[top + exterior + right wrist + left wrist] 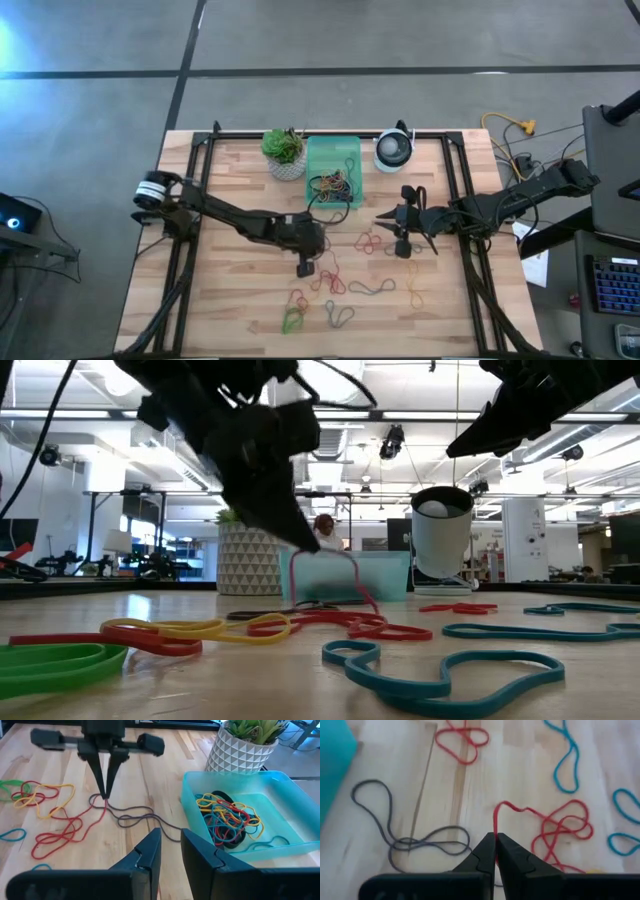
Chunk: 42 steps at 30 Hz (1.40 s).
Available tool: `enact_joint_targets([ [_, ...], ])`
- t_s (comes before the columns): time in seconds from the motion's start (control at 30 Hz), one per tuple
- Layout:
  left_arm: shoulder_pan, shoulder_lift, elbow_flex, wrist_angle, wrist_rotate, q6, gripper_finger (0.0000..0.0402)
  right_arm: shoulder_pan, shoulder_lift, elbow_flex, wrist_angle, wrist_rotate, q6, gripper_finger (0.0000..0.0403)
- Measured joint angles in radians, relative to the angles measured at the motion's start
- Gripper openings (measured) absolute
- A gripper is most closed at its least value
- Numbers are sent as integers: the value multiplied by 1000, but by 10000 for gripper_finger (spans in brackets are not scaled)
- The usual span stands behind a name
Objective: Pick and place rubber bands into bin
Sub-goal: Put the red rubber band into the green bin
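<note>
My left gripper (105, 795) is pinched shut on a red rubber band (540, 827) on the table, short of the bin (280, 847). Right gripper (383, 219) waits nearby, jaws slightly apart, holding nothing. Risk: the red tangle drags the grey band (410, 840) along, or slips free in transit.

Open-plan lab, ceiling lights (100, 412), equipment racks (110, 520)
</note>
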Motion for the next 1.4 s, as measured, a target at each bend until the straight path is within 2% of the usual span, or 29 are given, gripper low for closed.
enact_joint_targets([
  [0.23, 0, -87, 7, -2, -17, 62, 0, 0, 0, -1, 0, 0, 0, 68],
  [0.67, 50, -262, 8, 1, -192, 210, 0, 0, 0, -1, 1, 0, 0, 68],
  [0.87, 139, -304, 11, 35, -201, 286, 0, 0, 0, -1, 0, 0, -1, 68],
  [1.17, 340, -275, 13, 209, -201, 393, 0, 0, 0, -3, -1, 0, -5, 68],
  [1.4, 473, -202, 49, 249, -89, 391, 0, 0, 0, -9, -3, 1, -25, 68],
])
